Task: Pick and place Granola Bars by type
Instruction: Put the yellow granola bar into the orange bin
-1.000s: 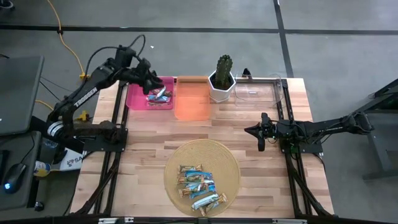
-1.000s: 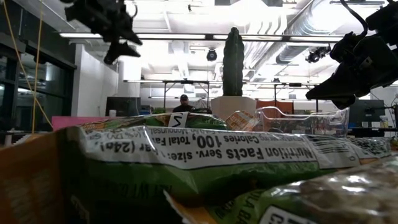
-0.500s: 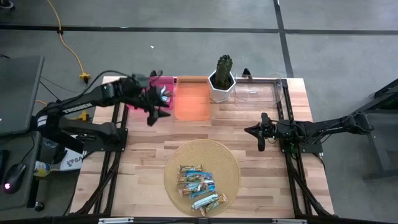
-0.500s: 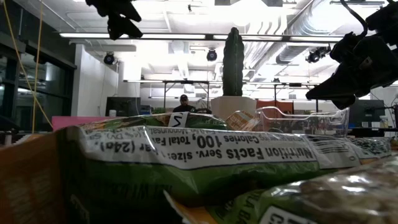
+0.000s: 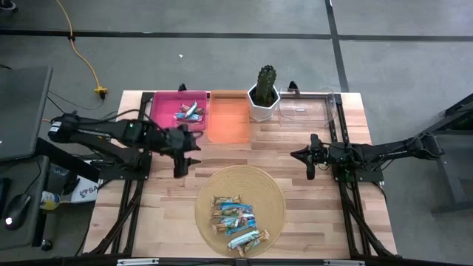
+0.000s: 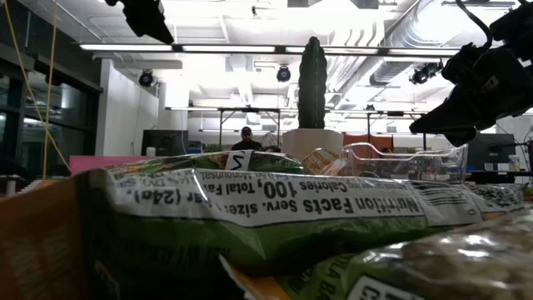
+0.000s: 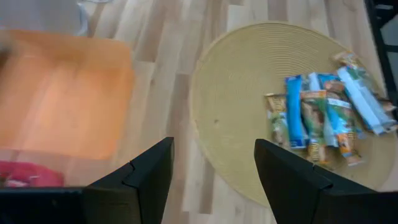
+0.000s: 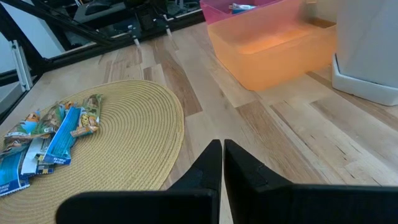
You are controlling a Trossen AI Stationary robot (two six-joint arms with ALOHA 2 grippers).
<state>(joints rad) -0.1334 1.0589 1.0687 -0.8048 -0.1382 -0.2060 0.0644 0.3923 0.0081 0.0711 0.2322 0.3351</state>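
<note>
Several Granola Bars (image 5: 236,220) heaped on round woven mat (image 5: 209,193) near table front edge; few more in pink bin (image 5: 160,111) at back edge. Light, flat, crinkly slick wrappers; best pinched across narrow width. Left tool (image 5: 179,157) fingers apart, empty, between bin and mat. Right tool (image 5: 310,165) fingers together, idle by right edge.

Green-wrapped granola bars (image 6: 275,225) with a white nutrition-facts panel printed upside down fill the foreground. Behind them a tall dark cactus (image 6: 312,82) rises from a white pot (image 6: 312,140), beside a clear plastic tray (image 6: 391,160). A dark gripper (image 6: 470,87) hangs at upper right; a person (image 6: 245,138) sits far back.
</note>
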